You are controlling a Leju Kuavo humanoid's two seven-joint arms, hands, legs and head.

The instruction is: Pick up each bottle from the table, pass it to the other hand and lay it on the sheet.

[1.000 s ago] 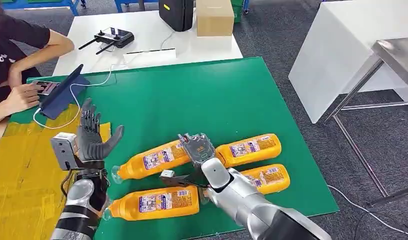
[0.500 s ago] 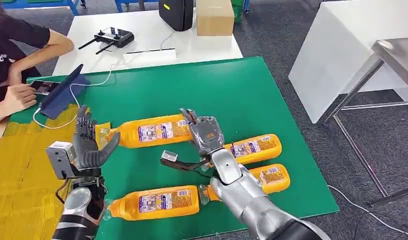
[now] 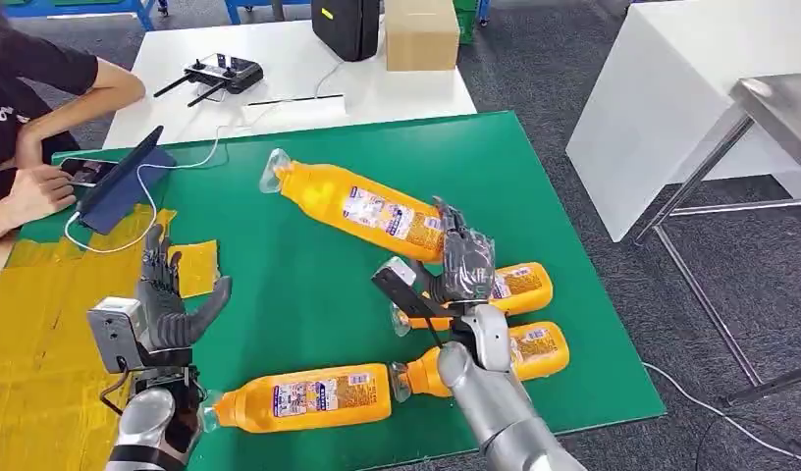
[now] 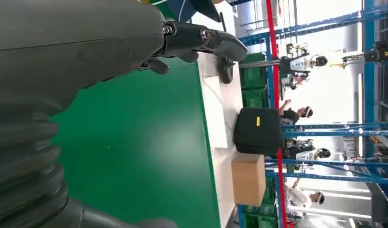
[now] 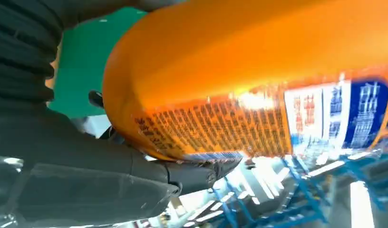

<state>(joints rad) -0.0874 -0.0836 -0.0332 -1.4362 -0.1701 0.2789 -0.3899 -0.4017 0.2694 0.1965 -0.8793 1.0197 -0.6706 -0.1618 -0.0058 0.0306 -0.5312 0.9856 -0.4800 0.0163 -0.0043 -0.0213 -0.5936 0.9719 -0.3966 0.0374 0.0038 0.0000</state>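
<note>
Now right hand [image 3: 465, 263] grips lifted bottle [image 3: 362, 208] | left hand [image 3: 166, 299] spread, holding nothing | three bottles [image 3: 303, 397] lie below

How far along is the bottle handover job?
Done: nothing lies on the yellow sheet yet. In hand: the right hand holds the lifted bottle by its base; the left hand waits open. Left: three bottles on the green mat.

Bare green mat [image 3: 308, 285] lies between the hands; three bottles [image 3: 303, 397] crowd its near edge.
</note>
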